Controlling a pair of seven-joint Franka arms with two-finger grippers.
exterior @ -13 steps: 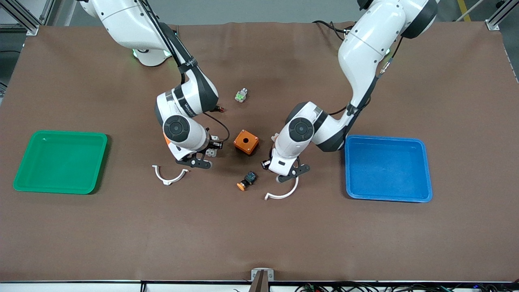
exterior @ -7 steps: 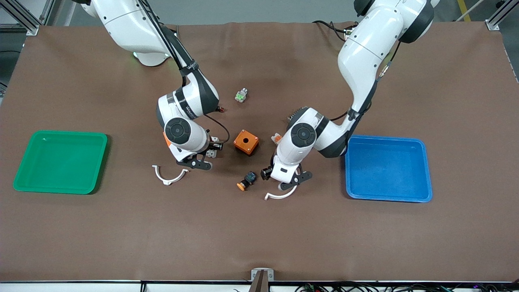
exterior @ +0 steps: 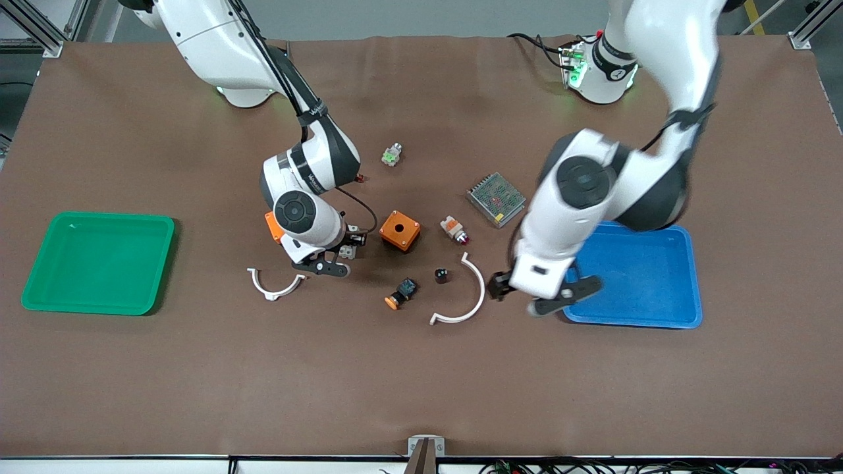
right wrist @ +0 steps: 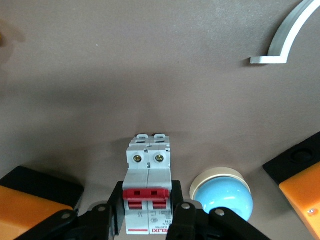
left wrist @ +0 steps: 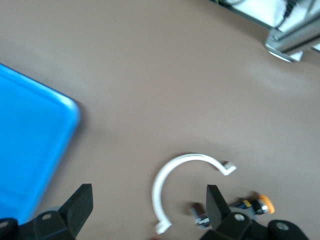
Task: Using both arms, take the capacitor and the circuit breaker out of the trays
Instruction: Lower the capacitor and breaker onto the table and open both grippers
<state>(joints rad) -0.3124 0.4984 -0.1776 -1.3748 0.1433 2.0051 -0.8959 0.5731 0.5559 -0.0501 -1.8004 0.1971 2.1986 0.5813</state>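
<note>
While both trays sat bare at the two ends of the brown desk [exterior: 132, 395], the parts lay scattered across its middle. The green tray [exterior: 99, 262] sat at nine o'clock, at the right arm's end, and the blue tray [exterior: 632, 273] at three o'clock, at the left arm's end.

The right claw [right wrist: 145, 220] was clamped on the circuit breaker [right wrist: 148, 192], a light-grey block with red levers, held low over the desk between two orange boxes; one orange box [exterior: 400, 230] sat just beside it toward the center. That grip suggested the breaker was about to be set down outside the trays.

The left claw [exterior: 546, 297] hung over the blue tray's inner edge with its fingers spread wide and nothing between them, probably having let go of its part. The capacitor [exterior: 442, 274], a tiny black cylinder, stood on the desk near the center, inside the curve of a white half-ring [exterior: 461, 299] and near an orange-capped button [exterior: 400, 294].
</note>
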